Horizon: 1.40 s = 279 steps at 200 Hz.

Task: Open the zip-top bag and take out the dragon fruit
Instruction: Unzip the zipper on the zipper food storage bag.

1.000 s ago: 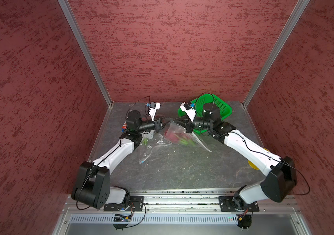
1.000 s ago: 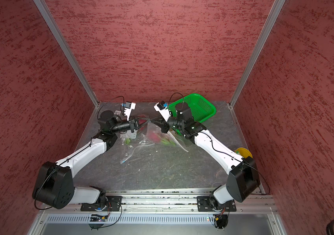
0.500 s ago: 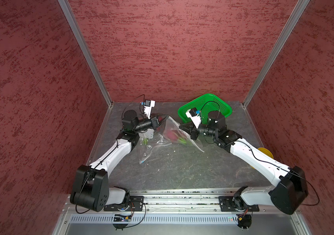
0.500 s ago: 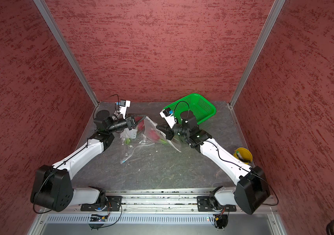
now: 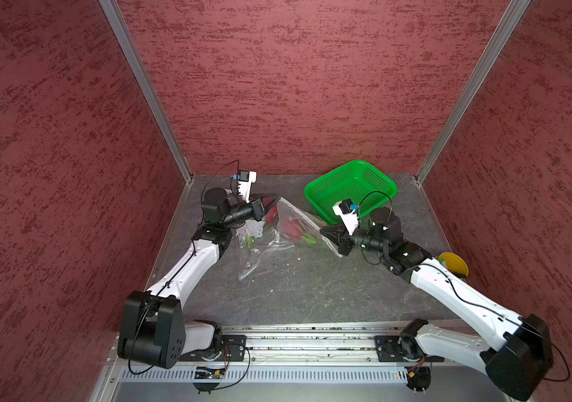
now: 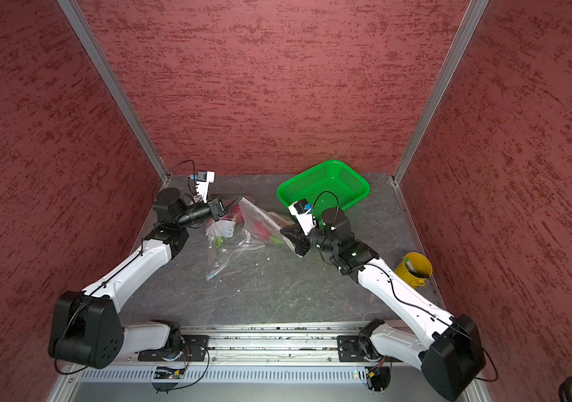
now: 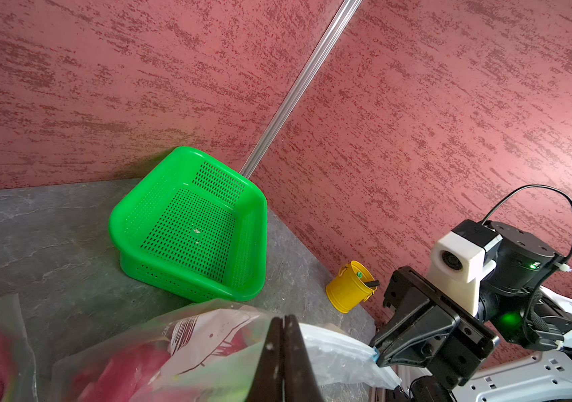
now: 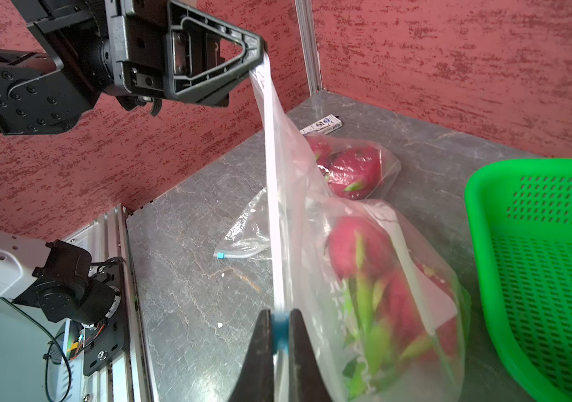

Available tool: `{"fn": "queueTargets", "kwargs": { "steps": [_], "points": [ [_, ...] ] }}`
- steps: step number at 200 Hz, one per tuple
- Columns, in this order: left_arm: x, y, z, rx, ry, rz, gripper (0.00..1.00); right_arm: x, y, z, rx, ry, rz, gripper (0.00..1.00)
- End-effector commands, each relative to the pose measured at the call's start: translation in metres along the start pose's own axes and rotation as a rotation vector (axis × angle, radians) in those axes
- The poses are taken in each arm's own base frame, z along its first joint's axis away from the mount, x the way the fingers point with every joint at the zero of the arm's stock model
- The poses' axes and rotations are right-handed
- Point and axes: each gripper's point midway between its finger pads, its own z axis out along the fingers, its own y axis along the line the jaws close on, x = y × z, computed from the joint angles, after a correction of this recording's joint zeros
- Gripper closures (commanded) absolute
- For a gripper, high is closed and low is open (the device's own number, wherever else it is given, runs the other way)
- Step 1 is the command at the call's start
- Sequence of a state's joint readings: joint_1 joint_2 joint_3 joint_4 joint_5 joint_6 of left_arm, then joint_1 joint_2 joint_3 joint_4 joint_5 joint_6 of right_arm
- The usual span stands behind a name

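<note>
Standing just right of the bag [image 8: 307, 222] of dragon fruit [image 8: 357, 243]: a basket [image 8: 473, 222]. Clenching on the bag's top edge: left gripper [image 8: 261, 47], right gripper [image 8: 280, 330].

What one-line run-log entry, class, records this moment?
left gripper: shut on zip-top bag corner | right gripper: shut on blue slider | seal: taut between them | dragon fruit: inside bag | green mesh basket: empty

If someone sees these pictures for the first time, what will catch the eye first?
The clear zip-top bag is stretched tight between the left gripper and the right gripper, both shut on its top edge at mid-table, with magenta dragon fruit inside. The bright green basket stands out by the back wall, behind the right arm.
</note>
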State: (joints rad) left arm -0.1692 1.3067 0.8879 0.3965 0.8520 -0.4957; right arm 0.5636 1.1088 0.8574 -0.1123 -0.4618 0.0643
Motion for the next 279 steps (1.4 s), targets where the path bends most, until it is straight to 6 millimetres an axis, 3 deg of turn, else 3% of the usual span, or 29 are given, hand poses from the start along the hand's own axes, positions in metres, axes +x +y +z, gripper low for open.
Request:
{"fn": "queueTargets", "kwargs": {
  "steps": [1,84,116,136,172,193,236,279],
  "points": [
    [-0.029,0.014,-0.01,-0.088,-0.098,0.06,1.0,0.035,-0.012,-0.009,0.075,0.101,0.095,1.0],
    [-0.033,0.013,-0.011,-0.074,-0.106,0.069,1.0,0.065,-0.018,-0.031,0.158,0.139,0.173,1.0],
    [-0.031,0.013,-0.009,-0.062,-0.098,0.056,1.0,0.063,-0.019,-0.035,0.172,0.124,0.17,1.0],
    [-0.025,0.011,-0.003,-0.041,-0.076,0.046,1.0,0.045,-0.017,-0.029,0.154,0.086,0.145,0.99],
    [-0.004,-0.004,0.012,0.01,0.006,0.061,1.0,-0.034,-0.01,-0.024,0.119,-0.077,0.044,0.76],
    [0.003,-0.009,0.014,0.027,0.021,0.072,1.0,-0.057,-0.012,-0.018,0.122,-0.124,-0.024,0.49],
    [0.014,-0.014,0.009,0.037,0.04,0.08,1.0,-0.062,-0.03,0.018,0.131,-0.105,-0.085,0.21],
    [0.016,-0.014,0.005,0.017,0.034,0.093,1.0,-0.042,-0.014,0.053,-0.072,-0.04,-0.036,0.09]
  ]
}}
